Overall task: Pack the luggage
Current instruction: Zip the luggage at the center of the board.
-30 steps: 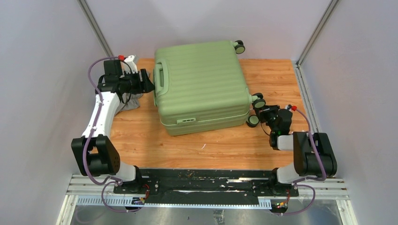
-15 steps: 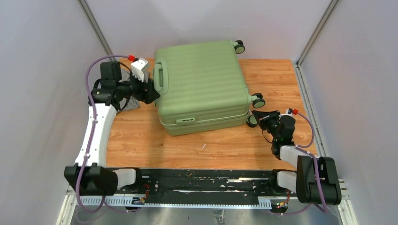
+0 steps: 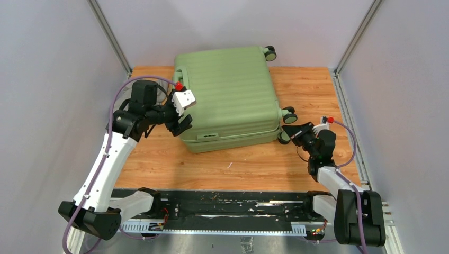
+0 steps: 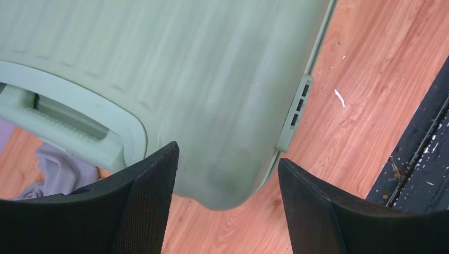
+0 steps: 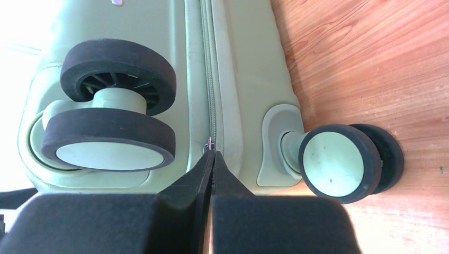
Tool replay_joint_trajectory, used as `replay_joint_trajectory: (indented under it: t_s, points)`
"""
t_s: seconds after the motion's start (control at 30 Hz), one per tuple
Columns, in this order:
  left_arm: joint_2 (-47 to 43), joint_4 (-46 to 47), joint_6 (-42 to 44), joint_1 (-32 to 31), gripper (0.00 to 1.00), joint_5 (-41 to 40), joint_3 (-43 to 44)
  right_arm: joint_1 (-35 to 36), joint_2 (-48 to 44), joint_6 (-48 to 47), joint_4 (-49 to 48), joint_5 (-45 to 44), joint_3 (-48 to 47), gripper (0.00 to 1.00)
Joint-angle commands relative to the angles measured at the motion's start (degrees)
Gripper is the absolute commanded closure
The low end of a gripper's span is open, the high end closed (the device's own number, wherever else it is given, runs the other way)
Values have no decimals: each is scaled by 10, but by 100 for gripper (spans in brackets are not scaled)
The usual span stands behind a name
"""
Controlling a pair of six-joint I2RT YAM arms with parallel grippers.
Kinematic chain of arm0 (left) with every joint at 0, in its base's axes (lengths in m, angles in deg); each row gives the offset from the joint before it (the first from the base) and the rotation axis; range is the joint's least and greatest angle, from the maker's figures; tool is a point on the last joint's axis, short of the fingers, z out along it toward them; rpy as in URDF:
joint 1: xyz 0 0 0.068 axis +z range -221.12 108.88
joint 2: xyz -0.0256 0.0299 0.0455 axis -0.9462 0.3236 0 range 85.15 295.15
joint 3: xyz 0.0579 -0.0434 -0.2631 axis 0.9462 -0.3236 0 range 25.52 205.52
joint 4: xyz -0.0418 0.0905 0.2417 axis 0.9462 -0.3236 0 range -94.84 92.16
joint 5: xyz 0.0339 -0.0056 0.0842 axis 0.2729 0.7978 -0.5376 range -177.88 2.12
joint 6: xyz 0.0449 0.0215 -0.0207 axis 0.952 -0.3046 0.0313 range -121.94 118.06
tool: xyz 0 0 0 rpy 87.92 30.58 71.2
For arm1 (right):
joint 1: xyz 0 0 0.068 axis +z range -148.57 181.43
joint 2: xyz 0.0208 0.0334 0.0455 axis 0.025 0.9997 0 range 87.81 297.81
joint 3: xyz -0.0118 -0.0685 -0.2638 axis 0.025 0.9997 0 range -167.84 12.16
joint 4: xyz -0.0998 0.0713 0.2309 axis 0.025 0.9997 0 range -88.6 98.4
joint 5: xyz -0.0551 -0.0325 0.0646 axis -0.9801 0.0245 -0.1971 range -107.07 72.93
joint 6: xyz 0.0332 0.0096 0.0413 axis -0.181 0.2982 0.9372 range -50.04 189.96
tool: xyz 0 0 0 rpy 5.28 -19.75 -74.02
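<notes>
By the right edge of the bench, the right gripper is squeezed fully shut. Its tips sit on the zip between two wheels. A tiny metal bit sits right at the tips, but I cannot tell if it is pinched. On the left side, the left gripper is wide open and holds nothing. The near left corner of the luggage sits in the gap between its fingers. The luggage lies flat and closed in the middle of the bench, and its far end only seems to poke out past the far edge because it is tall. It looks big and hard, so it is likely heavy for such small grippers. It will not bend or squash. The shell is smooth with ribs, so fingers may slip on the rounded corners. The best place to grab looks like the handle on its left side, just above a grey cloth. The small zip tab looks best for opening or closing it.
</notes>
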Motion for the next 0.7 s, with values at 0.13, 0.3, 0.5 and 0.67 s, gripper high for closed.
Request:
replay_joint_trajectory:
  t_s: [0.13, 0.3, 0.5, 0.67]
  points:
    - [9, -11, 13, -3, 27, -26, -10, 13, -78, -95, 135, 110, 10, 100]
    - [25, -11, -36, 13, 25, -62, 27, 13, -142, -184, 272, 95, -30, 100]
    - [88, -11, -188, 135, 20, -31, 104, 13, -146, -204, 297, 108, -32, 100]
    - [130, -6, -258, 235, 21, -17, 81, 13, -149, -227, 320, 106, -31, 100]
